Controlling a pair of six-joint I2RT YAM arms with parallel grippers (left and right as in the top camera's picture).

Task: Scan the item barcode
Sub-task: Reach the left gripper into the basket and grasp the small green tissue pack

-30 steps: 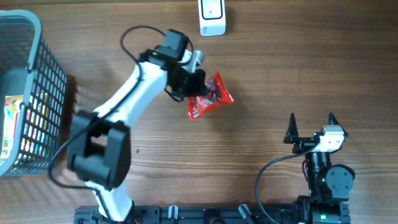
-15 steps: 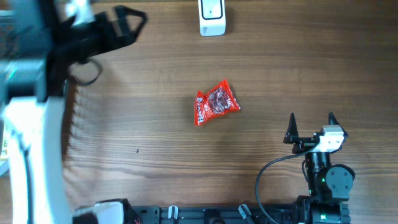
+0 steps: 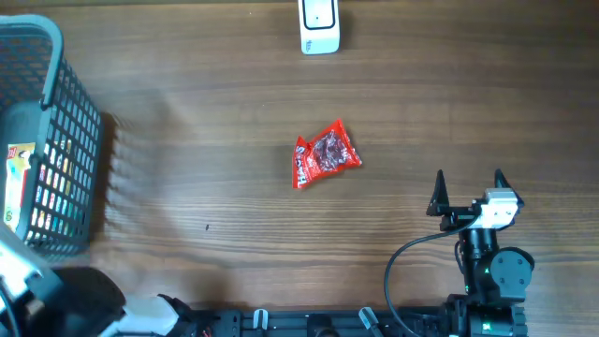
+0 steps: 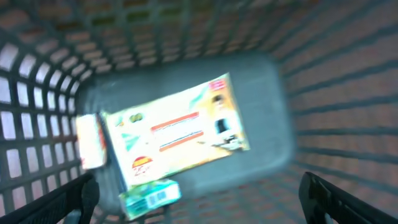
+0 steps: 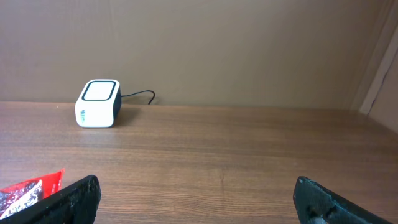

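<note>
Wide bare room was offered by the table [image 3: 468, 94], bounded at its left by the basket [image 3: 65, 103]. A pick there was judged in hand: the left gripper [image 4: 198, 185], spread and empty, was poised above the yellow packet [image 4: 180, 134], with close walls to be cleared. The right gripper [image 3: 469, 176] was parked, spread. The red packet [image 3: 326, 155] was seen mid-table, well short of the scanner [image 3: 319, 26].

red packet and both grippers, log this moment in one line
red packet: flat on table, unheld | scanner: far edge, apart from packet | left gripper: open, pointed into basket | right gripper: open, empty
</note>
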